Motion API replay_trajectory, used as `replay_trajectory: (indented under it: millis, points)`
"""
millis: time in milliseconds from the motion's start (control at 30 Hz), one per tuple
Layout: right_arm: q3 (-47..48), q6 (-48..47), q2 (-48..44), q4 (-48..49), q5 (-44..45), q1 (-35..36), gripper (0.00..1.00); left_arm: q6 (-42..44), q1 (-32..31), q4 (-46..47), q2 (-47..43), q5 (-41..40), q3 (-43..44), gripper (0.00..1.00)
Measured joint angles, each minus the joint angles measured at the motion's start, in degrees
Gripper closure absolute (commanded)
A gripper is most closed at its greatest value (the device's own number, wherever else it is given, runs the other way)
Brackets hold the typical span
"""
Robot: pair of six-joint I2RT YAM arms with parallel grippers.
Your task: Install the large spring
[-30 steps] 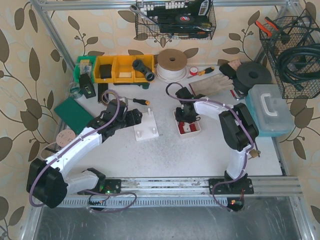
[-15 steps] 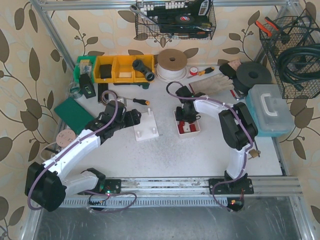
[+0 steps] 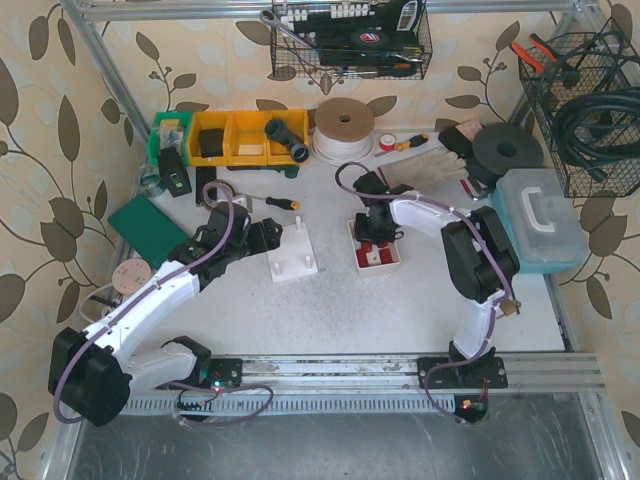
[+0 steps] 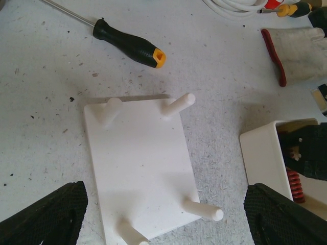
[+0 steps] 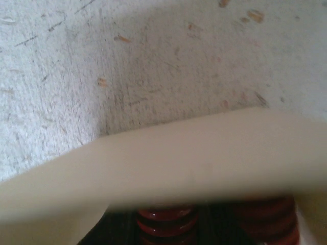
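Note:
The white peg plate [image 3: 292,256] lies flat at the table's middle, with several upright pegs; it also shows in the left wrist view [image 4: 140,163]. My left gripper [image 3: 268,236] is open wide and empty, its fingers [image 4: 46,212] well above the table, near the plate. A white tray [image 3: 396,262] to the right of the plate holds red springs [image 4: 293,185]. My right gripper [image 3: 378,238] is down inside the tray. In the right wrist view the tray wall [image 5: 179,163] crosses the lower half of the frame, and a red spring [image 5: 166,224] sits between dark finger shapes; the grip is hidden.
A black-and-orange screwdriver [image 3: 278,202] lies just beyond the plate. Work gloves [image 3: 430,165], a white cable coil [image 3: 343,128] and yellow bins [image 3: 240,138] line the back. A teal case [image 3: 540,222] stands at the right, and a green pad [image 3: 145,225] at the left.
My left arm has stayed nearly still. My right gripper has barely moved in the tray.

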Motion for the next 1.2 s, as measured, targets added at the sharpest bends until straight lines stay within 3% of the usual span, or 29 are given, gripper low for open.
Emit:
replay_trajectory:
  millis: [267, 567, 733, 900, 1067, 1200]
  points:
    - [-8.92, 0.02, -16.15, 3.96, 0.2, 0.04, 1.0, 0.15, 0.0, 0.46, 1.11, 3.26, 0.02, 0.12]
    - [-16.48, 2.38, -26.75, 20.52, -5.95, 0.15, 1.0, -2.34, 0.28, 6.82, 1.79, 15.69, -0.33, 0.13]
    - [-22.05, 11.43, -30.32, 34.71, -10.43, 0.22, 1.0, -8.35, -2.05, 15.52, 1.33, 21.0, -2.03, 0.14]
    - [-30.32, 24.22, -36.3, 48.43, -8.28, 1.2, 1.0, -14.47, -6.01, 23.8, 1.16, 23.32, -2.73, 0.17]
    - [-37.24, 35.93, -43.45, 55.15, -3.41, 2.8, 1.0, -20.02, -8.9, 32.76, 3.08, 24.06, -2.67, 0.19]
    - [-39.56, 43.19, -47.28, 57.72, -0.61, 3.72, 1.0, -20.39, -11.85, 34.51, 7.74, 24.04, 0.46, 0.19]
